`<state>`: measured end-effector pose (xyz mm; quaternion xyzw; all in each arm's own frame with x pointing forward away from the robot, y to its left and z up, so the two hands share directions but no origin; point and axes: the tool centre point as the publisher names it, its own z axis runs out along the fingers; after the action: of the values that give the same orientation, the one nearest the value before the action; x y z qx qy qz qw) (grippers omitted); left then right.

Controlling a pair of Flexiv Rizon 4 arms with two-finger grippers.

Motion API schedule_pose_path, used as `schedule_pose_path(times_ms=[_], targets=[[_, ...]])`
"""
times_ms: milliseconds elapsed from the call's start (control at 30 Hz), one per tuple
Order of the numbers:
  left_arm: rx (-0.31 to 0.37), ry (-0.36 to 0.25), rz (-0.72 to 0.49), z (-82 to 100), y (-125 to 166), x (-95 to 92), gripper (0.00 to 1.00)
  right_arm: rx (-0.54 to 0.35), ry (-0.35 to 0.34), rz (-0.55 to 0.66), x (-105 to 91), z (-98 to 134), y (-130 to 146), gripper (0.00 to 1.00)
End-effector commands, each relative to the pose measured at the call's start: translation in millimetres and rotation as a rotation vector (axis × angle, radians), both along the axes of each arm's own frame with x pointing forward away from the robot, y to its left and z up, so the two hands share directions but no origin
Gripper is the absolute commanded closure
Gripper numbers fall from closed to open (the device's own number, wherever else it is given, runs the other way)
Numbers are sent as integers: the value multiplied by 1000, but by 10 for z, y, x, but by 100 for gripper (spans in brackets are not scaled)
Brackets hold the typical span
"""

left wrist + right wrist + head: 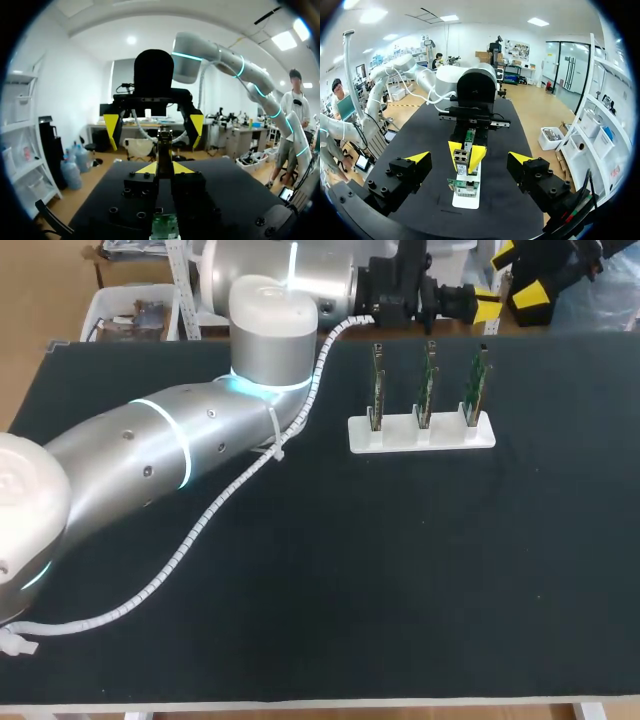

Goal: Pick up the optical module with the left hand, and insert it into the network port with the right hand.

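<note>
Optical module (463, 159), slim boxy metal, pinched in left hand (165, 168); right hand (153, 125) spread wide

Optical module (164, 147) edge-on between left gripper (165, 169) fingertips — mostly hidden.

Our left arm (150, 450) and its cable (200, 525) bar the desk's (420, 590) left half. The white stand (421, 437) with three upright boards (426, 380) blocks the far middle; near and right of it the desk lies open.
</note>
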<state>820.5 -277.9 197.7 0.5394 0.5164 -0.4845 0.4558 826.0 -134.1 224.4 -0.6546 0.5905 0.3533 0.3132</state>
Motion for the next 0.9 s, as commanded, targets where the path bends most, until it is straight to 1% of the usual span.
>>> schedule_pose_path(times_ms=[33, 233, 900], targets=[[1, -1, 7, 4, 9, -30, 100, -17, 199, 297, 59, 18, -5, 0], [1, -1, 7, 4, 9, -30, 100, -19, 203, 312, 19, 29, 19, 0], [1, -1, 7, 4, 9, -30, 100, -24, 201, 304, -38, 64, 10, 0]])
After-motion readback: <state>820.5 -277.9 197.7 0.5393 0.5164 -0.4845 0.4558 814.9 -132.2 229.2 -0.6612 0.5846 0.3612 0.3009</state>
